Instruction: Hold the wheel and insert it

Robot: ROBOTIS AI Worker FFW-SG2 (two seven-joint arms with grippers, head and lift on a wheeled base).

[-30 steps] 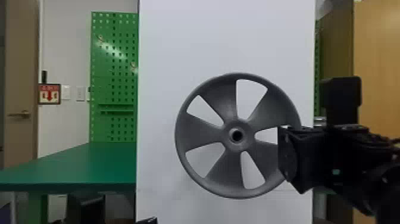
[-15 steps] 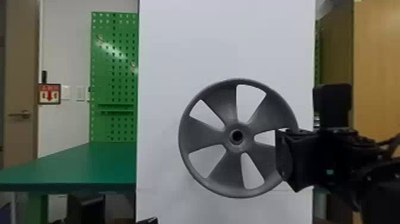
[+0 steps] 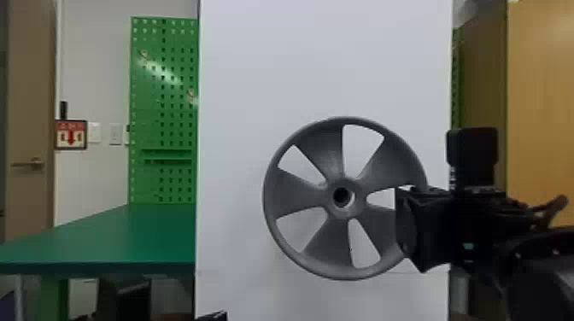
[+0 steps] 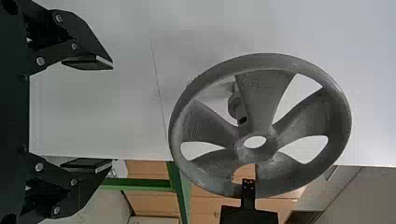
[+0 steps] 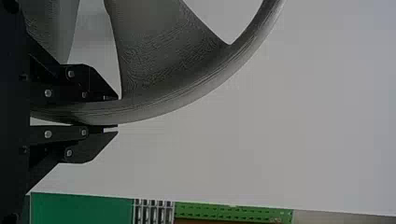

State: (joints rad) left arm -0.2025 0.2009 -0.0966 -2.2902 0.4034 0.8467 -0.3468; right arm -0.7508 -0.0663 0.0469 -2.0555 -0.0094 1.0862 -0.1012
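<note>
The wheel is upright before the white board, with the peg behind it. The right gripper has its jaws clamped on the wheel's right rim. The left gripper is at near left, its jaws apart.

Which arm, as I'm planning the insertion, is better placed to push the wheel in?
Probably the right: the right gripper grips the wheel by its rim, while the left gripper is open, with nothing between its fingers.
</note>
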